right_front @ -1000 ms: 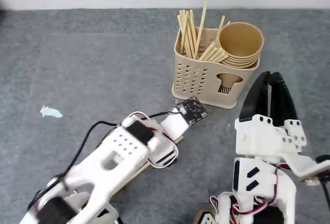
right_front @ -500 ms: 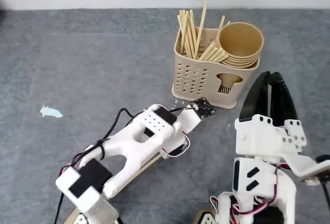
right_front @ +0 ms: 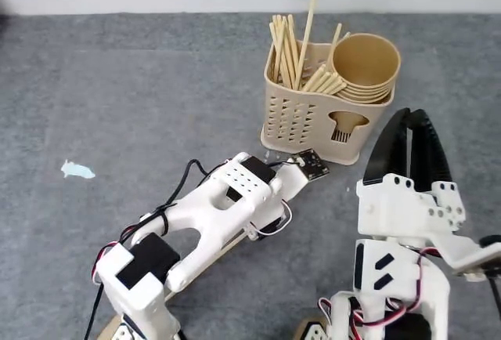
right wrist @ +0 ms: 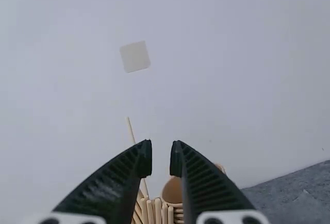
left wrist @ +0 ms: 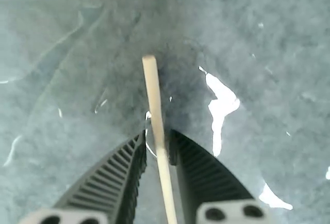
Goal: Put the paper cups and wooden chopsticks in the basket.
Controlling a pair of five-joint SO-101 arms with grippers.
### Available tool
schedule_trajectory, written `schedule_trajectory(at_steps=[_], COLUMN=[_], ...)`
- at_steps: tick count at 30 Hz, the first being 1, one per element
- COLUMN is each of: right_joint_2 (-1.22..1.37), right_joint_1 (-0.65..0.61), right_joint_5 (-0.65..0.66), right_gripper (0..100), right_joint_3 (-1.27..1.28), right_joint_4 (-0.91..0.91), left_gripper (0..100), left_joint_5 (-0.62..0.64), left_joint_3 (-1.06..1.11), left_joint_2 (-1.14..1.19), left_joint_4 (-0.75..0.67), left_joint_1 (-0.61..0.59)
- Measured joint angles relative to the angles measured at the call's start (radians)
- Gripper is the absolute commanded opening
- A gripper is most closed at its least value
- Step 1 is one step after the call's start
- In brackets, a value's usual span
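The beige basket (right_front: pixel 313 124) stands at the back of the grey mat. It holds several wooden chopsticks (right_front: pixel 288 46) and a stack of paper cups (right_front: pixel 365 62). My left gripper (left wrist: pixel 157 137) is shut on one wooden chopstick (left wrist: pixel 153 100), low over the mat. In the high view the left arm (right_front: pixel 235 199) lies just in front of the basket, and the held chopstick (right_front: pixel 228 246) sticks out beneath it. My right gripper (right_front: pixel 410 146) points up beside the basket's right end, part open, with nothing in it. The right gripper (right wrist: pixel 160 157) faces the wall, with the cups (right wrist: pixel 172 190) below it.
A small pale blue scrap (right_front: pixel 77 170) lies on the mat at the left. One tall chopstick (right_front: pixel 313 3) rises well above the basket. The left and far parts of the mat are free room. A pale square (right wrist: pixel 135 56) is on the wall.
My left arm has swung right and forward, bringing its wrist closer to the basket's front, and its gripper has closed on the chopstick. The right arm has not moved.
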Motion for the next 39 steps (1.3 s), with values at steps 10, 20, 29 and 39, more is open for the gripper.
schedule_trajectory(at_steps=[10,20,29,39], right_joint_2=[0.000,0.000,0.000,0.000], right_joint_1=[0.000,0.000,0.000,0.000], right_joint_5=[0.000,0.000,0.000,0.000], right_gripper=[8.2,8.2,8.2,8.2], right_joint_3=[0.000,0.000,0.000,0.000], right_joint_4=[0.000,0.000,0.000,0.000], left_gripper=[7,19,10,1], left_joint_5=[0.000,0.000,0.026,-0.026], left_joint_3=[-0.051,-0.098,-0.098,-0.075], left_joint_2=[0.061,0.100,0.100,0.100], left_joint_4=[0.101,0.135,0.140,0.172], left_joint_1=[0.026,0.008,-0.035,-0.026])
